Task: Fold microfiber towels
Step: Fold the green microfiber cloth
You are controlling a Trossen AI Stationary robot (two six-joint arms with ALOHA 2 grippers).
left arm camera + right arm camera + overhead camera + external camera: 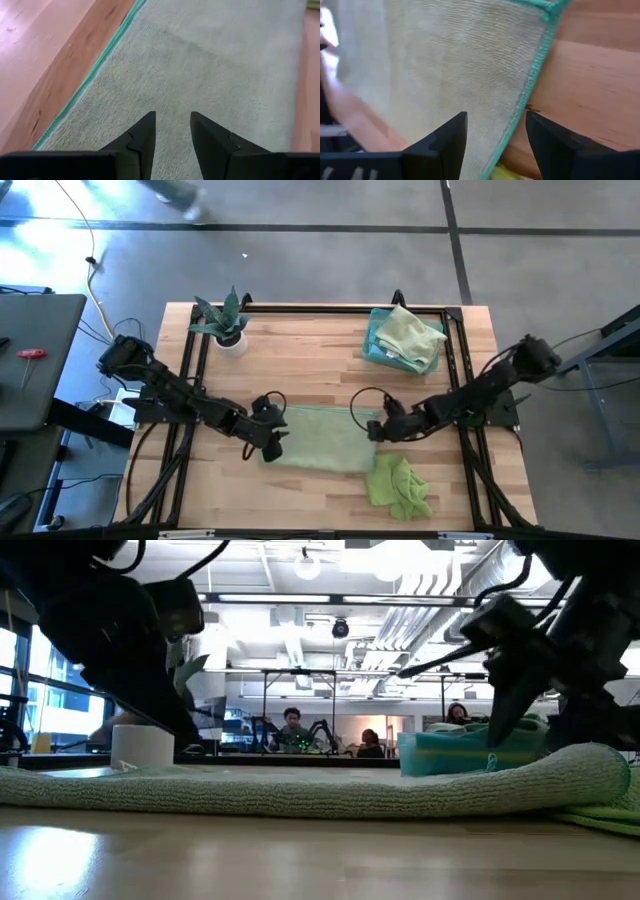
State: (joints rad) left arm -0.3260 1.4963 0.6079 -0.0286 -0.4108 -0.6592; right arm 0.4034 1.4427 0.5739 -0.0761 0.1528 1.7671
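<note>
While pale green towel [322,438] lies flat at table's [310,360] near centre, left gripper [272,430] hovers over its left end, fingers [142,140] parted, grasping nothing. Right gripper [385,425] sits at towel's right edge, fingers [451,137] spread, empty. Lime towel [398,485] crumpled near right. Towel stack [403,340] far right. Plant [226,320] far left.

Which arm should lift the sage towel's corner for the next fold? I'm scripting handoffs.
Probably the right: the right gripper is open astride the sage towel's teal-edged corner; the left gripper is over the cloth's left end.
</note>
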